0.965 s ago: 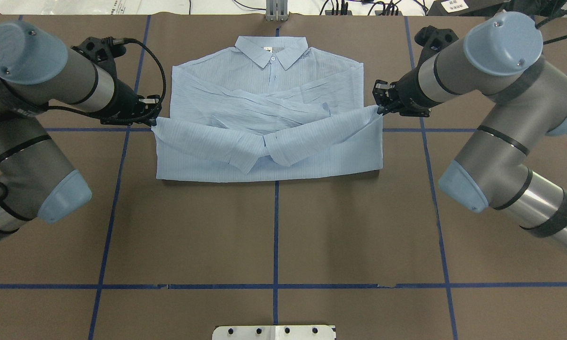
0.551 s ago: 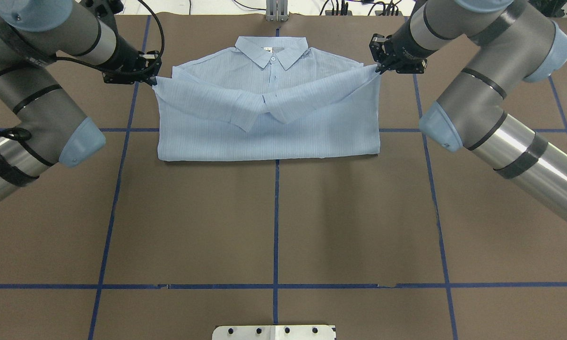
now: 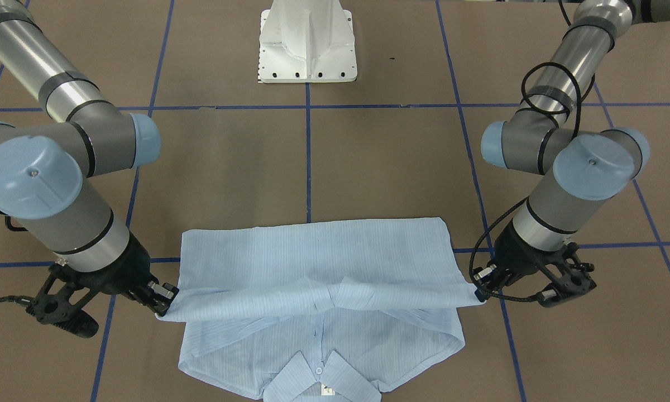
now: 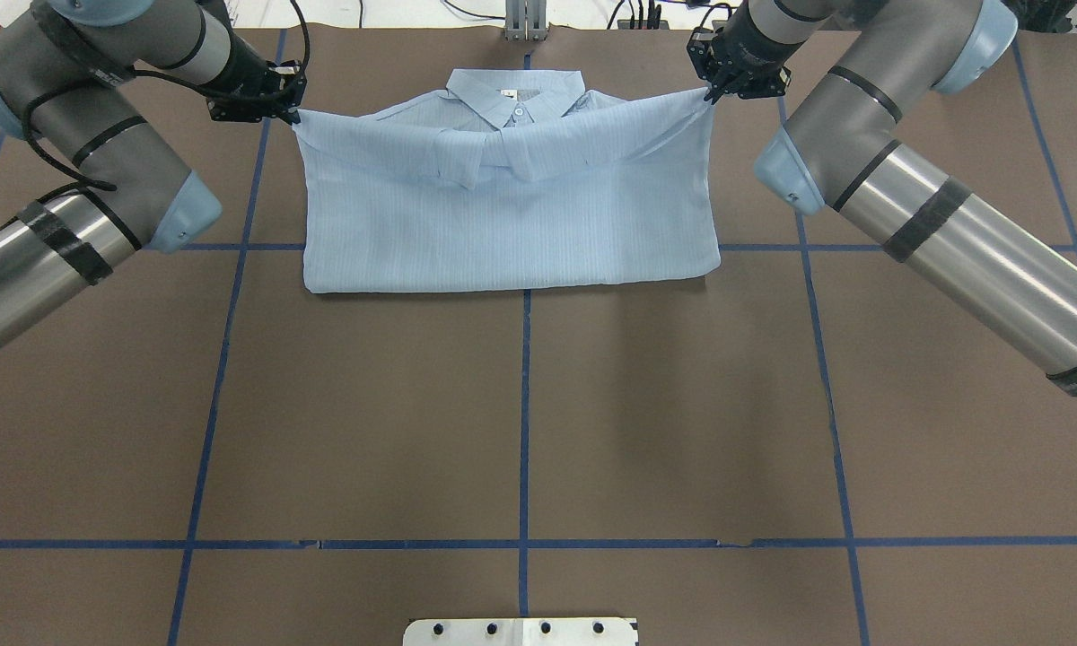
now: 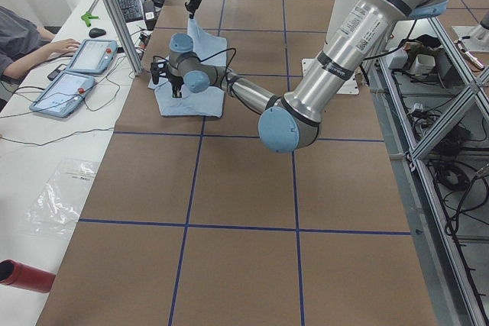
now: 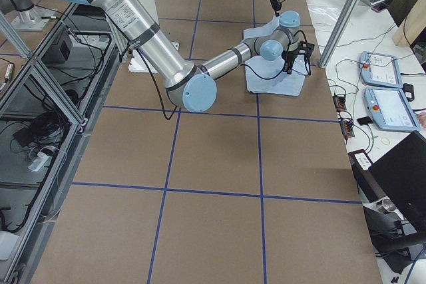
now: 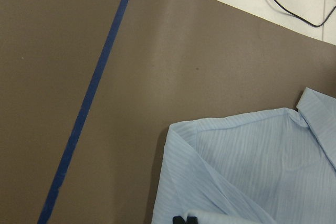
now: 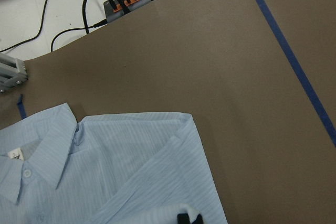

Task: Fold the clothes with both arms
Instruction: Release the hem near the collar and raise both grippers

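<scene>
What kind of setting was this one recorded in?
Likely a robotics lab workcell: a table gridded with blue tape under the shirt, an aluminium post, and a side desk with a teach pendant where a person sits.

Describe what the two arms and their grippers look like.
The left arm and right arm are jointed tubes, part polished silver and part matte grey, with rounded pale-blue joint caps and black bands around them. The left gripper and right gripper are black and open-framed. A black braided cable loops along the left arm.
</scene>
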Available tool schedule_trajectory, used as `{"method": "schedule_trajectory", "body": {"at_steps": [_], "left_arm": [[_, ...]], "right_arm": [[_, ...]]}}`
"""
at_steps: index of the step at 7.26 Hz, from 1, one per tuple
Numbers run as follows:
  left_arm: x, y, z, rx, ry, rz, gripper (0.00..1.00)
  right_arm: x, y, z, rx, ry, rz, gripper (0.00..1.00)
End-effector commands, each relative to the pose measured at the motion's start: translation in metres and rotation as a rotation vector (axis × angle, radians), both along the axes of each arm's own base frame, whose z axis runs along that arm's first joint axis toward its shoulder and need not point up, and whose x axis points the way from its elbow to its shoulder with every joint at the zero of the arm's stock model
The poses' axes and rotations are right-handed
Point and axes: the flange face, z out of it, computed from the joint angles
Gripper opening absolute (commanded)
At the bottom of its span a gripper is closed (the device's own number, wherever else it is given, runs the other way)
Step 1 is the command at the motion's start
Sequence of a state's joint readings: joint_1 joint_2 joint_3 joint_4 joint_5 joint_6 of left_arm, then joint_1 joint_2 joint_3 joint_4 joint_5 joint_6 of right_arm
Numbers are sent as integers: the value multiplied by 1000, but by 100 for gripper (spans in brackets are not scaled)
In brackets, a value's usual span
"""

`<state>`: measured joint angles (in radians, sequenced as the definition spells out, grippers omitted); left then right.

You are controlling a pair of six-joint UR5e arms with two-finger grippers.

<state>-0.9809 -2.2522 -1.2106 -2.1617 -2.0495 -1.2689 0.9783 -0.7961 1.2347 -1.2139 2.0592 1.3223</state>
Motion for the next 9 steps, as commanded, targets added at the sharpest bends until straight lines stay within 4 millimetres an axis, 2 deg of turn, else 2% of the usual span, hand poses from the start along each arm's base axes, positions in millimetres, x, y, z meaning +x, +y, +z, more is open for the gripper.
{"method": "schedule_trajectory", "body": {"at_steps": [1,3,4,6,7,8,9], "left_arm": [[14,-23,6,17,13,-6,0],[21,-32,1,27,18,-5,0],[20,-32,4,23,16,-7,0],[21,-33,12,13,7,-7,0],[20,-33,17,11,2,-6,47],[18,-31,18,20,4,-3,99],[12,-25,12,30,17,-8,100]], "right_arm": [[-14,-20,18,-14,14,-2,0],[-23,-28,16,-17,17,-6,0],[-30,-34,12,-17,23,-11,0],[-31,-36,15,-11,34,-24,0],[-35,-34,15,-4,37,-30,49],[-50,-26,11,50,54,-16,99],[-52,-22,17,80,34,-16,100]]}}
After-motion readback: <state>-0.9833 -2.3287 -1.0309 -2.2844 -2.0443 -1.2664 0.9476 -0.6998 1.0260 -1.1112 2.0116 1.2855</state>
